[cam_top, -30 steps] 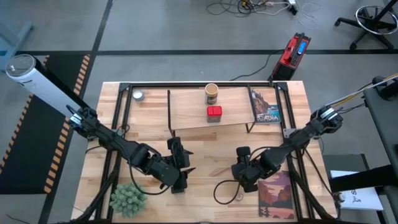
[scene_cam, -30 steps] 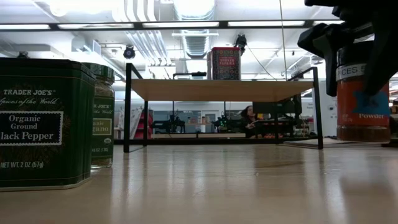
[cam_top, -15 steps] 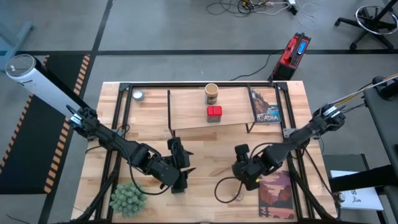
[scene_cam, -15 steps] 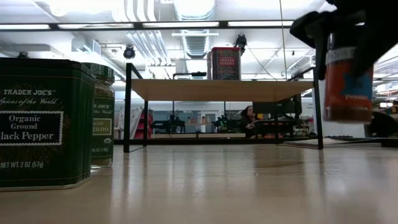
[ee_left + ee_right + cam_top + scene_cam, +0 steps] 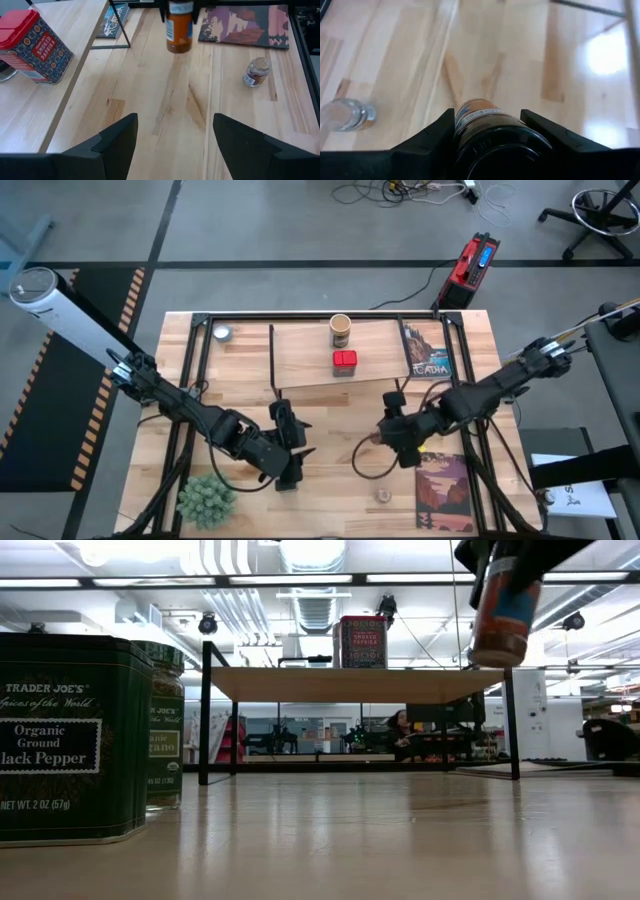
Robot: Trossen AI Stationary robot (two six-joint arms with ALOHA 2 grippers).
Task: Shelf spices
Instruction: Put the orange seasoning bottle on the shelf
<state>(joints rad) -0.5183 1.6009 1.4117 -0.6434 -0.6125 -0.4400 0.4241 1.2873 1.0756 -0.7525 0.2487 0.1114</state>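
My right pincer (image 5: 392, 427) is clenched on the dark-lidded brown jar (image 5: 503, 602), which hangs tilted in the air, clear of the table (image 5: 330, 415). In the right wrist view my two fingers (image 5: 432, 137) bracket the jar's dark lid. The jar sits near the middle of the table, just in front of the shelf (image 5: 310, 355) and higher than its board in the low view.

My left pincer (image 5: 290, 465) is released, jaws apart with nothing between them, high over the front half of the table, left of centre. Elsewhere, seen only in the low view, stand the dark square tin (image 5: 70, 735) and the green-lidded jar (image 5: 165, 725), side by side on the table; I cannot tell whether they touch.

On the shelf board: the red square tin (image 5: 344, 362) near the middle, the tan cylinder (image 5: 340, 331) just behind it toward the back edge. A book (image 5: 426, 352) lies flat at the shelf's right end.

The small pale jar (image 5: 383, 496) stands upright near the table's front edge, just left of a second book (image 5: 445, 490) lying flat at the front right corner. A fuzzy green ball (image 5: 205, 500) rests at the front left corner.
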